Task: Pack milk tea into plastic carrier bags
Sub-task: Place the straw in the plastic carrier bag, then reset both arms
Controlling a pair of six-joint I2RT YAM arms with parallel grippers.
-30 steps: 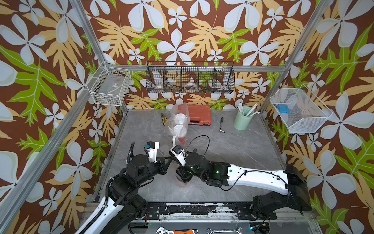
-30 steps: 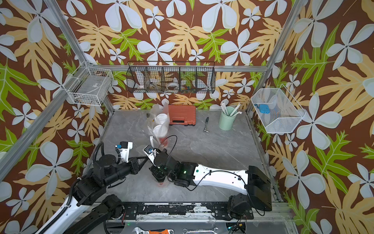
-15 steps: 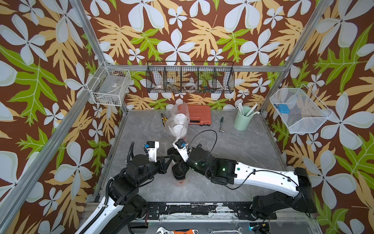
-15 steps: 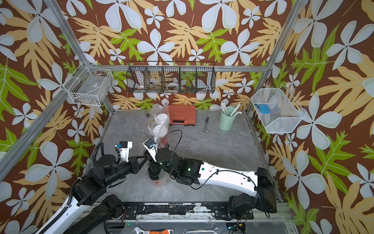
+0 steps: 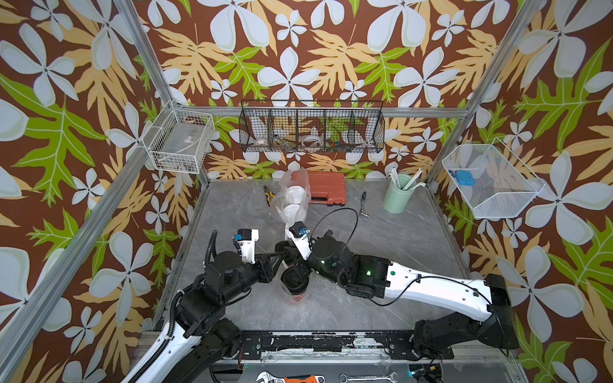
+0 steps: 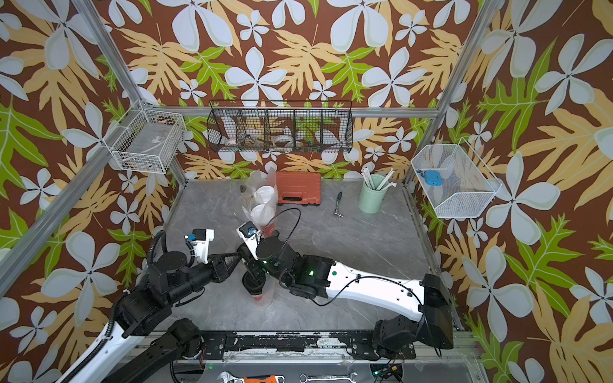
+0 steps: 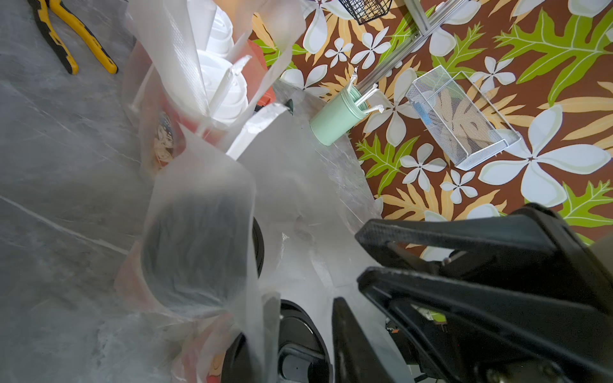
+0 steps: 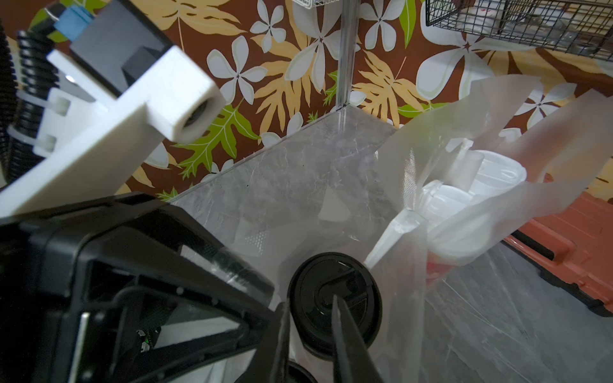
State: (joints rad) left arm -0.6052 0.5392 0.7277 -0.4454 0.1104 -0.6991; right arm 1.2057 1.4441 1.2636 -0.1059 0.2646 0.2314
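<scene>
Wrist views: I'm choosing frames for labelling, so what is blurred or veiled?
Left wrist view: the near carrier bag film is soft and hazes whatever lies behind; the pliers are sharp. Right wrist view: the white camera mount is blurred; the black lid reads crisp.

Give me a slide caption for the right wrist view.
Right gripper hovers above a black-lidded cup in a clear carrier bag.

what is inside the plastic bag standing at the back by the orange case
Two white-lidded cups, side by side, a red printed side showing through the carrier bag. Their bases are covered by the nearer bag; anything beneath them cannot be seen.
</scene>
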